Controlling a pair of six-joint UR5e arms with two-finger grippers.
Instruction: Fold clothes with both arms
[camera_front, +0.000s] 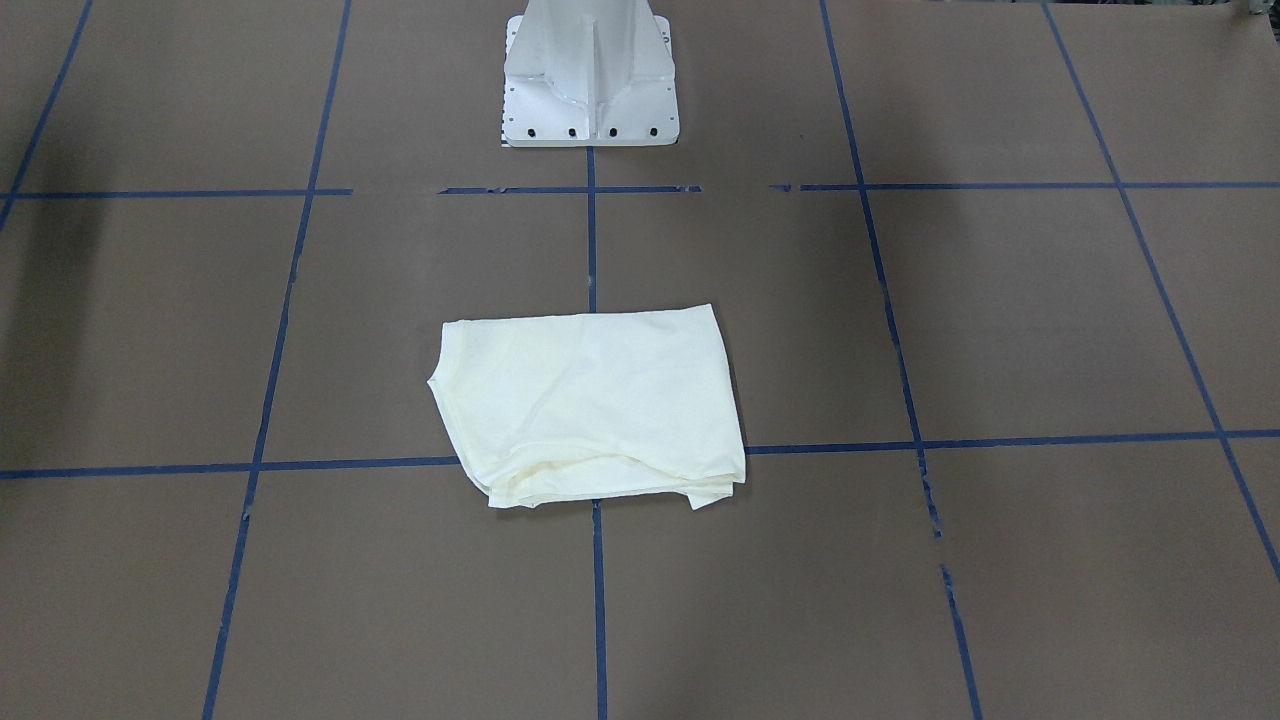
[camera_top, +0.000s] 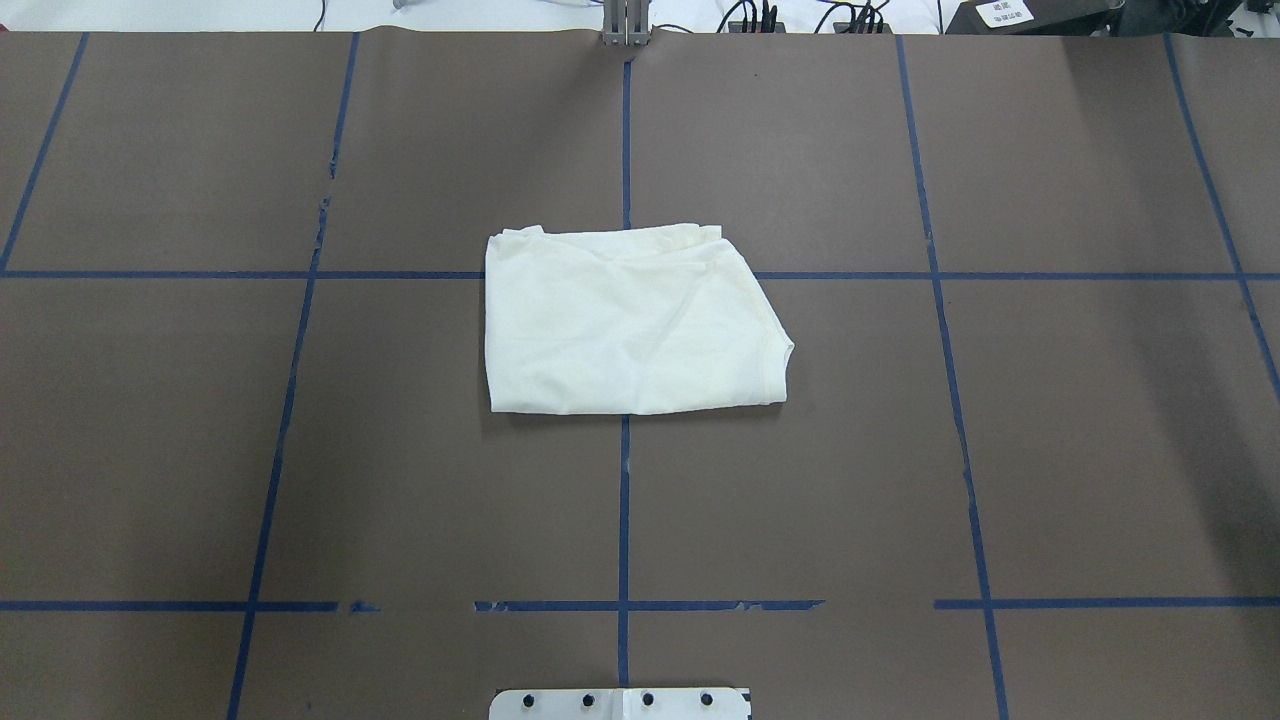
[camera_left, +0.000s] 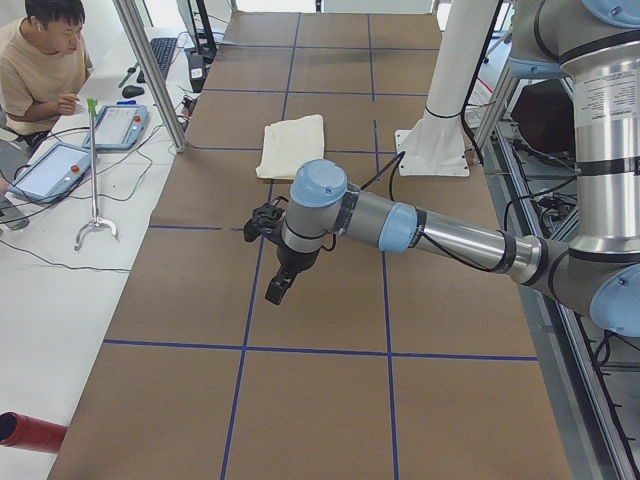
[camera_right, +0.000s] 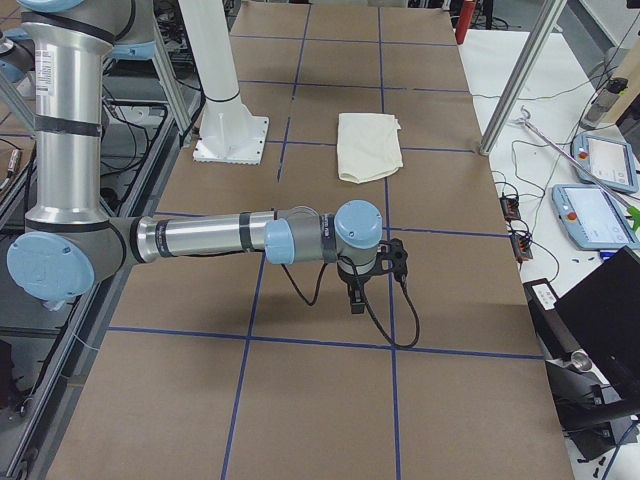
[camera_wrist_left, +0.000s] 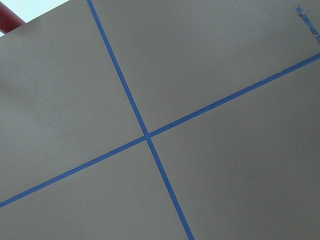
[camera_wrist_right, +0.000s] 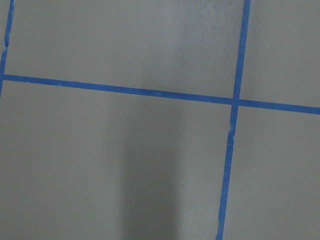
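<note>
Brown table (camera_top: 180, 450), gridded in blue tape (camera_top: 624, 500). Left arm (camera_left: 450, 235) and right arm (camera_right: 200, 238) stretched high over opposite ends, well apart from the shirt (camera_top: 630, 320). Shirt folded into a rough rectangle at mid-table, plain cream side up, over a tape crossing, in front of the white pedestal (camera_front: 590, 80). Left gripper (camera_left: 276, 290) and right gripper (camera_right: 354, 300) pointing down above bare table; spread or pressed together, impossible to tell. Label (camera_left: 610, 95) on the left arm's upright tube, print too small to read.
</note>
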